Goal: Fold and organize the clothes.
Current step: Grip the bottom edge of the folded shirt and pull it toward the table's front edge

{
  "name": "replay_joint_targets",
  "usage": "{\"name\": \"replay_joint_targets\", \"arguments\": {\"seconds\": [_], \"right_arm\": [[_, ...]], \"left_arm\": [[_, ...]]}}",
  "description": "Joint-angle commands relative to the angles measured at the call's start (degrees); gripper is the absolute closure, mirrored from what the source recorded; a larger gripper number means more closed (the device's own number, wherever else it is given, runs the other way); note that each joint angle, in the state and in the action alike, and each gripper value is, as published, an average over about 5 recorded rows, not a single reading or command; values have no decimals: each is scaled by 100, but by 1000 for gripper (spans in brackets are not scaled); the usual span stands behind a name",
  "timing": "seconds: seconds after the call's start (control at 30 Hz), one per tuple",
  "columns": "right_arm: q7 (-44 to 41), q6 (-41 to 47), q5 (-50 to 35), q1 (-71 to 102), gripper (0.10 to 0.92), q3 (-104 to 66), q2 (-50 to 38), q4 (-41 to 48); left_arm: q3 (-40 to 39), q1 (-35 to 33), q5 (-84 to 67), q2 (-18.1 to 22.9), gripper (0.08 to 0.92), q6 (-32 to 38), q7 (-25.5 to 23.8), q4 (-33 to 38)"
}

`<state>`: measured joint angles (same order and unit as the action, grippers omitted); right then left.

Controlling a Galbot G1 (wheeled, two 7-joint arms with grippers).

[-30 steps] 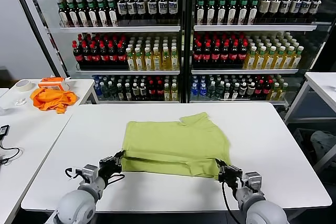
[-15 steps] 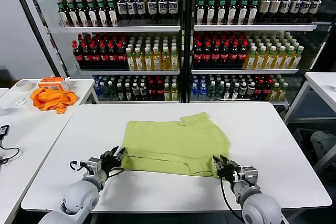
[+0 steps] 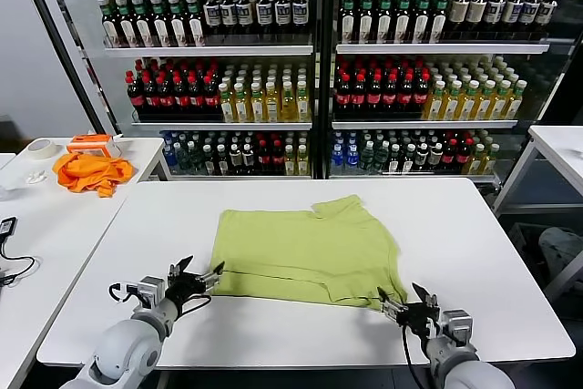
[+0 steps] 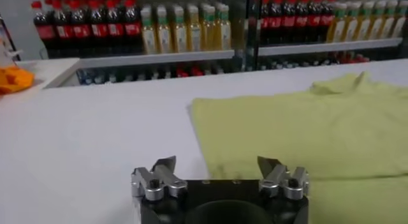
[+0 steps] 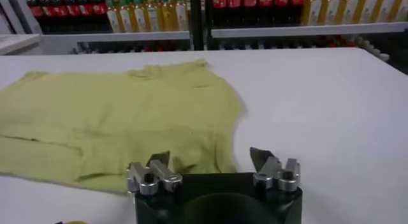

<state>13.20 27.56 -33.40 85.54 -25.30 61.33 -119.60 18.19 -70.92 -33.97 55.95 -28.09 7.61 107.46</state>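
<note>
Two open hands (image 3: pixel 194 276) (image 3: pixel 404 299) off T-shirt (image 3: pixel 305 248) hem.

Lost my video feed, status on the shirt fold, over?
Left gripper and right gripper: jaws open, empty, at near table edge. Light yellow-green short-sleeved T-shirt lies partly folded on white table, unheld. Nothing in the way.

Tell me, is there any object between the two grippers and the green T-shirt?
Nothing visible. The left gripper and right gripper are both open, just off the near edge of the T-shirt, with only bare table between. The orange cloth lies on another table.
</note>
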Motion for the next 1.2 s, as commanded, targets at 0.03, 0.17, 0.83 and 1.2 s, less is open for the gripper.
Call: {"name": "replay_joint_targets", "arguments": {"seconds": [0.03,0.17,0.83,1.2], "right_arm": [[4,-182,16,311,275,-115,16,10],[-24,-274,-113,264,388,-76,71,87],[-17,-314,-109,340,915,4,31,-84],[32,-47,218,1730,916,-463,-218,-1272]], "left_arm": [[100,-325,89,-30,205,-497,33,354],[119,-392,82,-43,311,-493,32,389],[24,-603,83,-73,875,-455,-26,434],[547,-1717,104,-445,915,-305,-63,1366]]}}
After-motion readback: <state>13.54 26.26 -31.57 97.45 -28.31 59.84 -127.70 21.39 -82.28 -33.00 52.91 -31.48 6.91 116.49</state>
